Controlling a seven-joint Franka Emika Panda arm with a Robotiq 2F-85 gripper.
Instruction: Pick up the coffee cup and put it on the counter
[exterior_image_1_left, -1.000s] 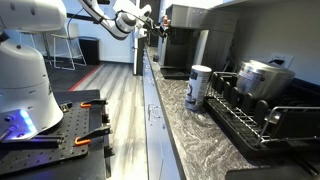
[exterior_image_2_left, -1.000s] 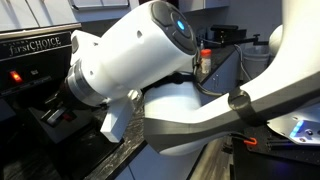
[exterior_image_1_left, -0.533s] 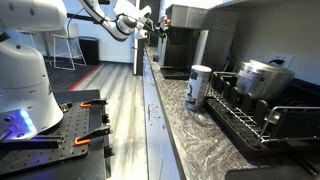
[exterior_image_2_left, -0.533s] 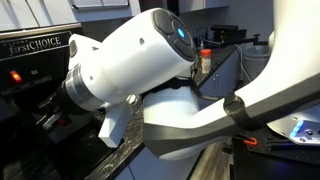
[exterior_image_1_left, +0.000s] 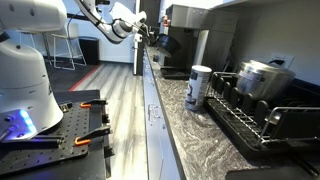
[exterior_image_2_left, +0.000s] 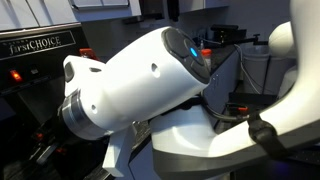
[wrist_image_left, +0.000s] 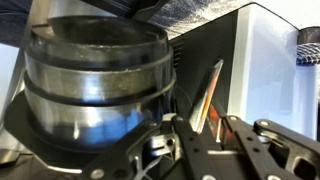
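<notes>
The pincer (exterior_image_1_left: 146, 29) has clamped the coffee cup (wrist_image_left: 95, 90); I'd keep it level, easing onto the tabletop (exterior_image_1_left: 195, 132) far edge.

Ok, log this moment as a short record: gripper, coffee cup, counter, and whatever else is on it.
gripper: at the coffee machine, far end of the counter; shut on the coffee cup
coffee cup: dark, round, fills the wrist view right at the gripper
counter: grey speckled stone
also on counter: white tumbler, dish rack holding steel pot
</notes>
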